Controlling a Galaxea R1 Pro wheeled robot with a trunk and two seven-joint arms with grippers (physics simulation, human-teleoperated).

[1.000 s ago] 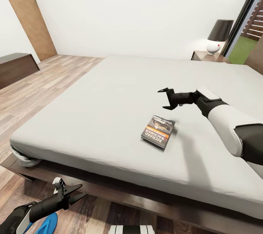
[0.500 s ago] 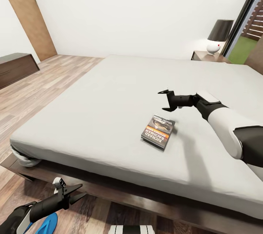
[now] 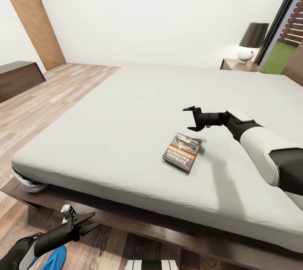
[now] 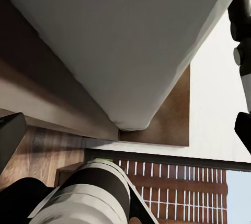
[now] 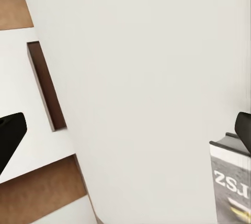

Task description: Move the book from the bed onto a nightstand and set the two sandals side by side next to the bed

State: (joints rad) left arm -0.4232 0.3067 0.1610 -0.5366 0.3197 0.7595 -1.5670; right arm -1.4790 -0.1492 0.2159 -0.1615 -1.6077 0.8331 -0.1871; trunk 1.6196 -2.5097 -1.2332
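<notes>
Reaching for the book (image 3: 182, 152), which lay mid-frame on the bed (image 3: 126, 105), my right claw (image 3: 190, 118) hung wide open just above it; descending to straddle it seemed next

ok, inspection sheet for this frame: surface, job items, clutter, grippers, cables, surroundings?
Surface: pale grey-white mattress on dark brown wooden bed frame, bare apart from one book.
Job's things: small dark grey paperback book flat near the mattress's near edge; one bright blue sandal on the wood-plank floor; dark brown nightstand at the far corner.
Clutter: black-shaded lamp with round white base on the nightstand.
Grippers: right gripper open, above the mattress just beyond the book; left gripper open, low by the frame.
Cables: nothing seen.
Surroundings: white walls, brown wooden door, dark dresser.
</notes>
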